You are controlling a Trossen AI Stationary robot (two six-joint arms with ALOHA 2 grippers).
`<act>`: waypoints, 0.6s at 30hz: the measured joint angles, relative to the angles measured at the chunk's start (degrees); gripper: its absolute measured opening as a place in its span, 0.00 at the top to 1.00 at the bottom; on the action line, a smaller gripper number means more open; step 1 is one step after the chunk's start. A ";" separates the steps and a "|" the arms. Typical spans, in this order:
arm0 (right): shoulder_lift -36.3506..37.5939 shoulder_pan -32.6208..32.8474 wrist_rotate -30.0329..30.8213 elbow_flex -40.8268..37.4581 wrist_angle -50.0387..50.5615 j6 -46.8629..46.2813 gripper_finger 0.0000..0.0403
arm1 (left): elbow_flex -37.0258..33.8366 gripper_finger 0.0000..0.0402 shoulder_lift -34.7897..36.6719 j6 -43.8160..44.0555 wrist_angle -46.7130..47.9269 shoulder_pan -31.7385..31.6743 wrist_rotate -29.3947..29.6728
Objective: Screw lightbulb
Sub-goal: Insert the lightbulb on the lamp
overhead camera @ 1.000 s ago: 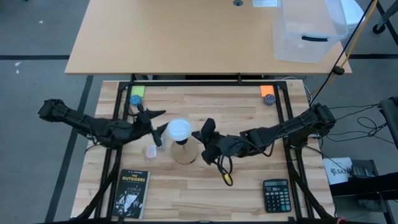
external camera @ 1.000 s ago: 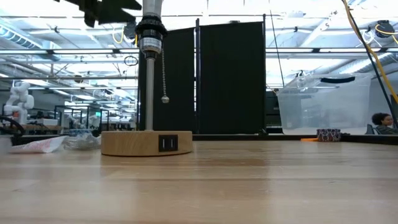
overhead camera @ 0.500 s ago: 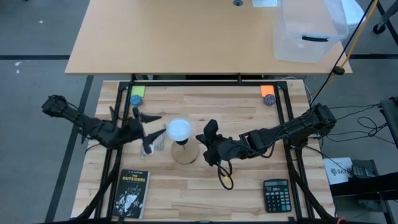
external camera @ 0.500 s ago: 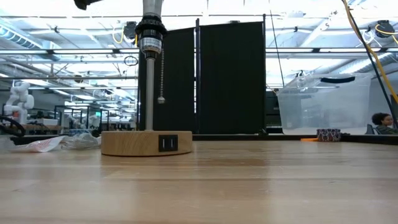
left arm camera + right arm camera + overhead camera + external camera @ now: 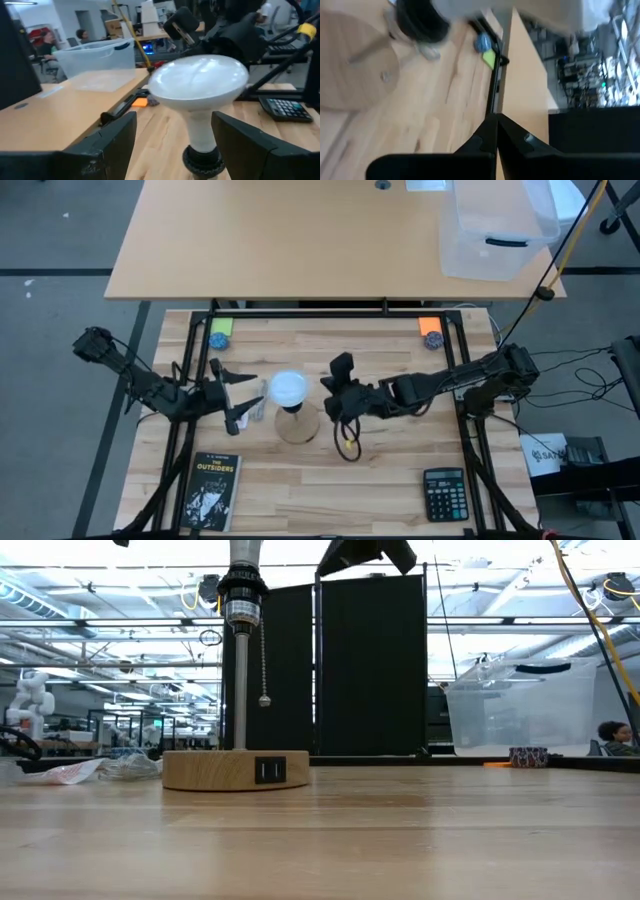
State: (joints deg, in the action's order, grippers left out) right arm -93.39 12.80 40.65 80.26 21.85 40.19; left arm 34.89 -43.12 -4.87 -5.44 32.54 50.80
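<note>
Now seated upright in the black socket (image 5: 202, 159) of the wooden stand (image 5: 296, 426), the lightbulb (image 5: 288, 388) with nothing touching it. Drawn back to the bulb's left, the left gripper (image 5: 236, 393), fingers spread wide apart; clear on the bulb's right, the right gripper (image 5: 341, 379), fingers pressed together on nothing. Probably finished, then, with both arms retreating.

the white lightbulb (image 5: 288, 388) sits upright in the black socket (image 5: 202, 159), globe uppermost.
</note>
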 joint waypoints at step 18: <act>26.08 -3.49 -0.24 -13.98 -8.68 -2.57 1.00 | 0.00 0.34 2.02 2.69 5.54 1.68 3.16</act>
State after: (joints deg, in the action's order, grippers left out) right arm -67.31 9.31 40.41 66.28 13.17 37.62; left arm 34.89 -41.10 -2.19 0.10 34.22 53.96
